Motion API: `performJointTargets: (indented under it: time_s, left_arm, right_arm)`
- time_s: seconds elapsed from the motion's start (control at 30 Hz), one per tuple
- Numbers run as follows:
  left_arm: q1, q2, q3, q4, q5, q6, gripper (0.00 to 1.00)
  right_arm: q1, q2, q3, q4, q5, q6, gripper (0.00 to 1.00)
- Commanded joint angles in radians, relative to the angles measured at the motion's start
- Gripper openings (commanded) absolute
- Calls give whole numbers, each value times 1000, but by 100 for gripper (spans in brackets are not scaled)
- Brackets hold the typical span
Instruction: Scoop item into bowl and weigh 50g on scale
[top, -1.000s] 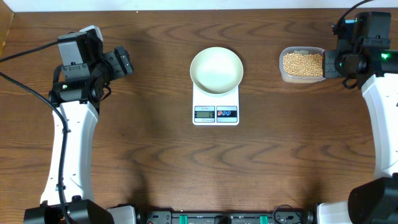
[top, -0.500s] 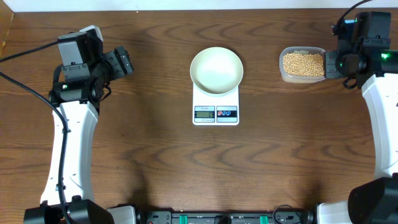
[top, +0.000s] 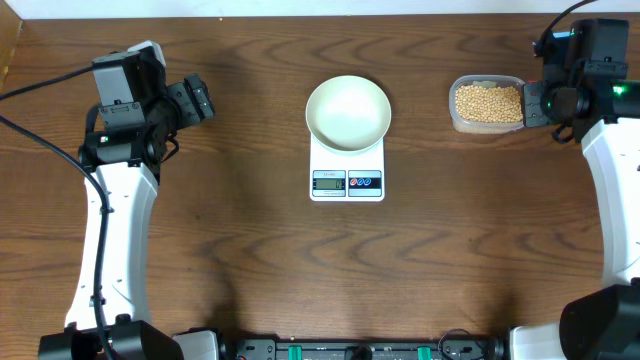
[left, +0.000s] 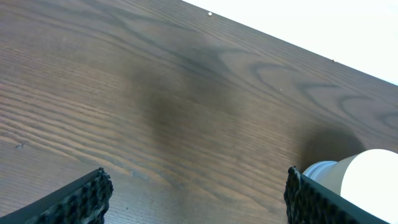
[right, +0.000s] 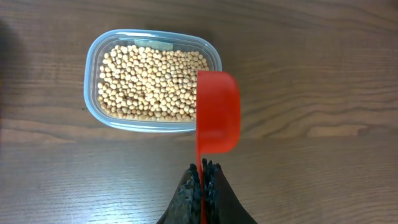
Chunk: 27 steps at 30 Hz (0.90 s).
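Dead centre on the wooden table (top: 250, 250), the white scale (top: 347, 182) is seen with the white bowl (top: 348, 112) parked on its 12 o'clock end. The display (top: 329, 181) and two buttons (top: 364, 181) are faced toward 6 o'clock, but the digits and any branding are way too small to be read. Over at 2 o'clock from the scale, the tan beans (top: 487, 102) are kept in a clear tub (top: 455, 118). A red scoop (right: 217, 112) is pinched by its handle in the right gripper (right: 202, 176), with its cup overlapping the tub's 3 o'clock end; contact can't be told. The left gripper (top: 197, 98) is held out at 10 o'clock, fingers spread wide over bare wood.
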<state>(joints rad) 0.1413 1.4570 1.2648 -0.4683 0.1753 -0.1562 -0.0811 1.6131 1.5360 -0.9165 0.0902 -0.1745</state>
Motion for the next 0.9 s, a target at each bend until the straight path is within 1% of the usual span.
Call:
performJointTargets:
  time_s: [0.0, 0.4, 0.87]
  left_arm:
    - [2, -2, 9, -3, -12, 14, 90]
    - [2, -2, 9, -3, -12, 14, 90]
    - [2, -2, 9, -3, -12, 14, 91]
  right_arm:
    - [3, -3, -9, 0, 16, -14, 1]
    - [4, -3, -56, 27, 16, -14, 1]
    - [5, -3, -59, 38, 16, -14, 1]
